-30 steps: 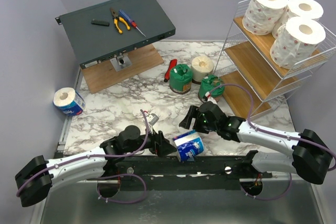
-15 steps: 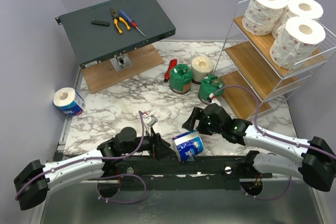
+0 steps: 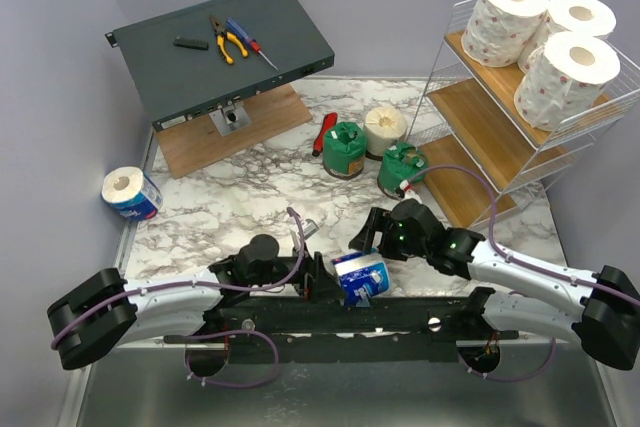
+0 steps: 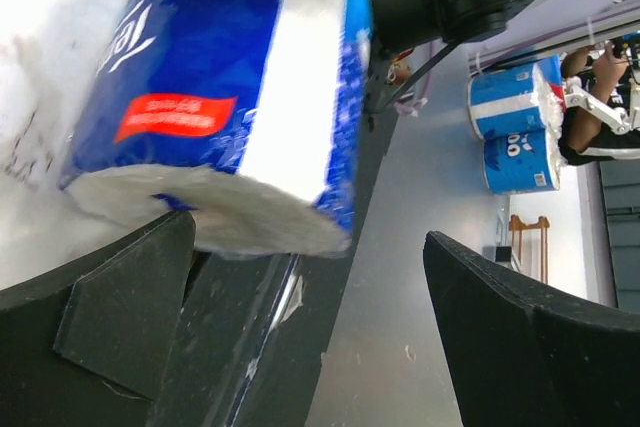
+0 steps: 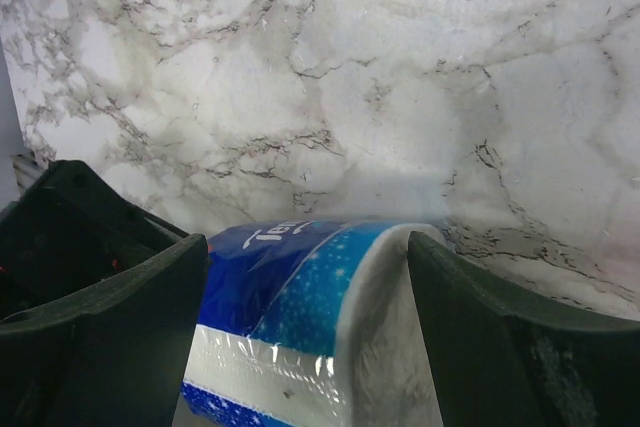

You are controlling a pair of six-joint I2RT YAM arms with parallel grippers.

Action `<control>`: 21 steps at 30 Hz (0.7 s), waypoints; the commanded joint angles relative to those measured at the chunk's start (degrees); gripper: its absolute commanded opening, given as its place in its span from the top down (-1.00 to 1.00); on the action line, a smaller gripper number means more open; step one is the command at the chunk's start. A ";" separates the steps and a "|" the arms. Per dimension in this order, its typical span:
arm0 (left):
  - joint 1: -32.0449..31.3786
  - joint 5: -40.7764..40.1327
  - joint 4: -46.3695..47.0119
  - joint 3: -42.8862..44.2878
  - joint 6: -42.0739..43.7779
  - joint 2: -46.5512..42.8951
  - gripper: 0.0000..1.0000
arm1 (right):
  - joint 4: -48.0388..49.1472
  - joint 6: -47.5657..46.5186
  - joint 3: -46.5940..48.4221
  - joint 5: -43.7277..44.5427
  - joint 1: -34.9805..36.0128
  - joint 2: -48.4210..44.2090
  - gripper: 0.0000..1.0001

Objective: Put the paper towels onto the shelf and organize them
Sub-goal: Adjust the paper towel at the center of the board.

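The paper towels are only partly on the shelf [image 3: 492, 125]: three white rolls [image 3: 565, 65] are sitting on its top tier, at 2 o'clock in the top view. Others are lying on the table [image 3: 230, 209]. The blue-wrapped roll [image 3: 360, 275] is lying on its side at the near edge, at about 6 o'clock.

Compared with a second ago, the left gripper [image 3: 324, 285] is now standing closer to this roll, at its 9 o'clock side, and its jaws are standing wider than before. They are released, with the roll just ahead between them and nothing clamped. The right gripper [image 3: 365, 240] is at about the same height, at the roll's 12 o'clock side. It is also released, its fingers straddling the roll from above. I cannot tell whether they are touching it. The roll itself is hardly moving.

In my judgement the left arm is moving in to take the roll, and the right arm is open beside it.
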 commanded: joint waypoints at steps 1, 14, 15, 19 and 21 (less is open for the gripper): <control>0.08 -0.38 1.72 3.25 3.62 -2.36 -0.97 | -0.66 -0.69 -1.25 -1.97 0.31 -0.51 -0.67; 0.93 2.27 6.07 8.88 5.14 9.85 -0.93 | 2.67 -0.26 -2.47 -4.43 0.37 -0.30 -0.67; 1.08 2.32 6.15 9.52 5.38 10.56 -0.92 | 2.98 -0.05 -2.68 -4.46 0.31 -0.21 -0.67; 1.47 2.42 6.76 12.11 5.86 13.76 -0.86 | 3.69 0.80 -3.66 -3.81 0.31 -0.89 -0.66; 1.44 2.21 7.51 12.95 5.95 15.25 -0.81 | 3.98 0.98 -4.31 -3.43 0.30 -2.23 -0.66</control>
